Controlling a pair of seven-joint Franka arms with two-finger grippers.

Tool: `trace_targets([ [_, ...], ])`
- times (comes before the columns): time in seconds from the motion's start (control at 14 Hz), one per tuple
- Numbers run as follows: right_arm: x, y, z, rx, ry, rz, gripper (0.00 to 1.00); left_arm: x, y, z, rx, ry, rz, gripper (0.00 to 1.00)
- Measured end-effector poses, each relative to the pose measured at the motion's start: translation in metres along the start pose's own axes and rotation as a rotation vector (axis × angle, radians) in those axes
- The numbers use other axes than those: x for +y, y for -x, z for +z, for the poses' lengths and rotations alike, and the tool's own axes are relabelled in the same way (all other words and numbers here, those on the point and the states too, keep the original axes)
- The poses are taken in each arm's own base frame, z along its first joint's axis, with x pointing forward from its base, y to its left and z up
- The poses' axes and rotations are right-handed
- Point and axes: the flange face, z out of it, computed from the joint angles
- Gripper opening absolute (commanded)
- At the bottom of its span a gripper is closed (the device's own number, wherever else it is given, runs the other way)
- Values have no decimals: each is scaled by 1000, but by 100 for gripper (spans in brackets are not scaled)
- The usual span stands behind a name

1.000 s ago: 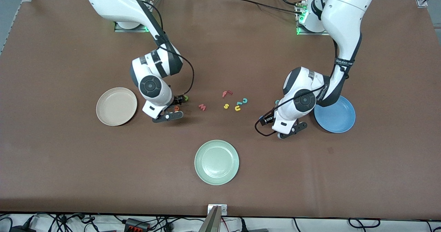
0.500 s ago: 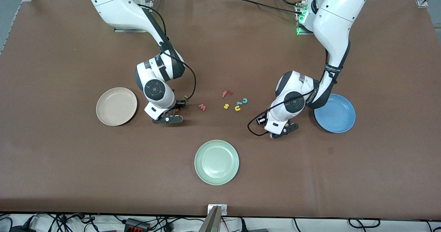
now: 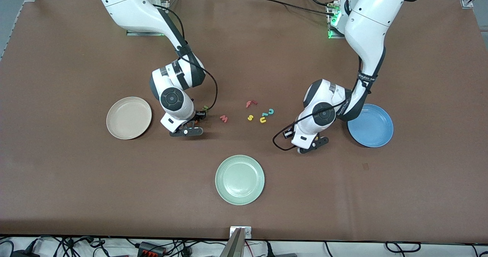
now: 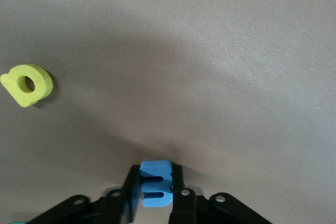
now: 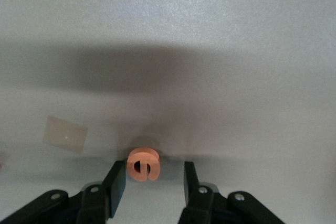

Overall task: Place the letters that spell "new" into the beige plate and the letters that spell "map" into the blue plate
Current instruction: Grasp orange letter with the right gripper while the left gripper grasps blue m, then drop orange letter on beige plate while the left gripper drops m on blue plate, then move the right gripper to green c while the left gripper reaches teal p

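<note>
In the left wrist view my left gripper (image 4: 155, 170) is shut on the blue m (image 4: 156, 187), down at the table beside the blue plate (image 3: 375, 133). In the front view that gripper (image 3: 310, 145) hides the m. A yellow round-bowled letter (image 4: 26, 84) lies a short way off. My right gripper (image 5: 154, 171) is low on the table between the beige plate (image 3: 129, 118) and the pinkish-red w (image 3: 223, 118). It is open around the orange e (image 5: 143, 163), which lies against one finger with a gap to the other. The green n (image 3: 206, 107) lies just beside the right gripper (image 3: 191, 124).
A red f (image 3: 250, 103), a yellow s (image 3: 250, 117), a yellow u (image 3: 263, 120) and a teal c (image 3: 271, 111) lie in a cluster mid-table. A pale green plate (image 3: 239, 179) sits nearer the front camera. Both the beige and the blue plate hold nothing.
Both arms have dropped to the table. The left jaws have shut on the blue m. The right jaws have narrowed around the orange e.
</note>
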Motion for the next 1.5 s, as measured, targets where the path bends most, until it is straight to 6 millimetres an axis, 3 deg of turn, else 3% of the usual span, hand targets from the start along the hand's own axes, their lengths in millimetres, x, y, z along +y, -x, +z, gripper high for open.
trace_targets([
  [0.21, 0, 1, 4, -6, 3, -1, 50, 2, 1, -4, -8, -9, 4, 5],
  [0.29, -1, 1, 4, -5, 3, -2, 42, 1, 1, -10, -19, -32, 14, 5],
  [0.43, -3, 1, 3, -3, 2, -4, 12, -7, 0, -37, -25, -111, 80, 5],
  [0.5, -5, 1, 2, -1, 1, -6, 6, -15, -3, -55, -30, -156, 118, 5],
  [0.71, -4, -3, -3, 11, -3, -3, 3, -64, -28, -108, -83, -242, 223, 6],
  [0.86, 8, -14, -12, 28, -4, 17, 3, -107, -56, -128, -125, -248, 275, 6],
  [1.0, 48, -30, -28, 21, -3, 50, 3, -153, -84, -127, -164, -235, 322, 7],
  [1.29, 187, -47, -58, -58, -6, 112, 4, -220, -109, -96, -173, -233, 381, 13],
  [1.36, 211, -43, -61, -87, -7, 130, 5, -229, -109, -84, -166, -224, 397, 19],
  [1.43, 227, -38, -61, -110, -6, 144, 7, -234, -107, -74, -156, -216, 408, 40],
  [1.5, 238, -31, -57, -130, -1, 152, 23, -235, -103, -65, -152, -211, 417, 94],
])
